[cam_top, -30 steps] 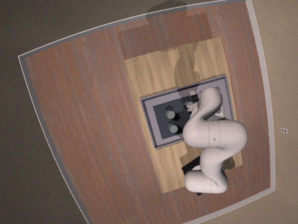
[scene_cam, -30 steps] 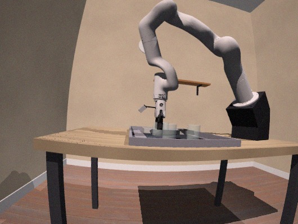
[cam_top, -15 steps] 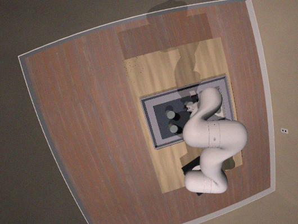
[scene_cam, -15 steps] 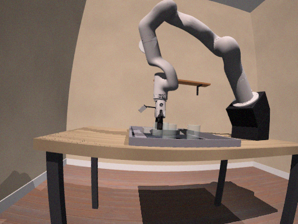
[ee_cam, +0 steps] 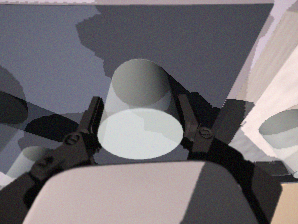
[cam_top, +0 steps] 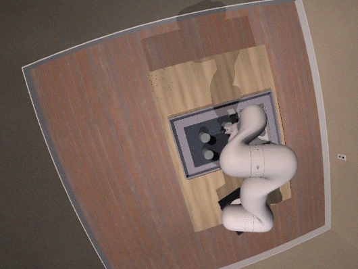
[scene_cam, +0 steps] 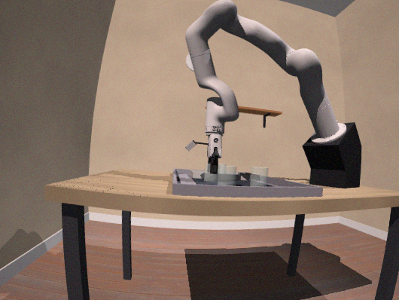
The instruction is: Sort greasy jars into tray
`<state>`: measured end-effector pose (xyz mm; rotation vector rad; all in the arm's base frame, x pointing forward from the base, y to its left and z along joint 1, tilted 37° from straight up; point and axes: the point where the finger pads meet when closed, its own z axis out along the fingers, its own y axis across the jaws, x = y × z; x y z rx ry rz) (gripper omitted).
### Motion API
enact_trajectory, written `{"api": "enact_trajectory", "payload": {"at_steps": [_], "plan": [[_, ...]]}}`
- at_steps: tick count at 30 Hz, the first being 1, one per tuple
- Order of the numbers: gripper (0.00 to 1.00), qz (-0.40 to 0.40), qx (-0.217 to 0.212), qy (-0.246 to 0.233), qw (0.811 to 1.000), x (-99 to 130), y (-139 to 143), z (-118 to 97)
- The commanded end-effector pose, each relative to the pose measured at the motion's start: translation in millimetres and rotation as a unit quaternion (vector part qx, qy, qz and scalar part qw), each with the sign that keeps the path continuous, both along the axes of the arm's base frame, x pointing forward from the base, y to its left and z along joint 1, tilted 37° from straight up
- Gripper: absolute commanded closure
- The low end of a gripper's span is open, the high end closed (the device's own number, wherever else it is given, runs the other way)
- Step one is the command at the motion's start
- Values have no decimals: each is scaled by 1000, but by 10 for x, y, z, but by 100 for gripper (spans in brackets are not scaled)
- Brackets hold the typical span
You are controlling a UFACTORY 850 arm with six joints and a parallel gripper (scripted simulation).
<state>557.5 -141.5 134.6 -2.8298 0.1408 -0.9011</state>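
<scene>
On the dark drying mat (ee_cam: 210, 45), we see the gripper (ee_cam: 141, 132) closed, straddling an inverted glass jar (ee_cam: 140, 112), gripping it. Risk: a greasy jar may squirt out and topple a neighbour.
</scene>
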Motion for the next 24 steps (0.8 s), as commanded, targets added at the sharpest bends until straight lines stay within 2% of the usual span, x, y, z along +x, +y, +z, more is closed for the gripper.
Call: {"api": "enact_trajectory", "payload": {"at_steps": [1, 2, 18, 19, 24], "plan": [[19, 0, 0, 0, 1000, 2, -3, 5], [22, 0, 0, 0, 1000, 2, -3, 5], [22, 0, 0, 0, 1000, 2, -3, 5], [25, 0, 0, 0, 1000, 2, -3, 5], [25, 0, 0, 0, 1000, 2, -3, 5]]}}
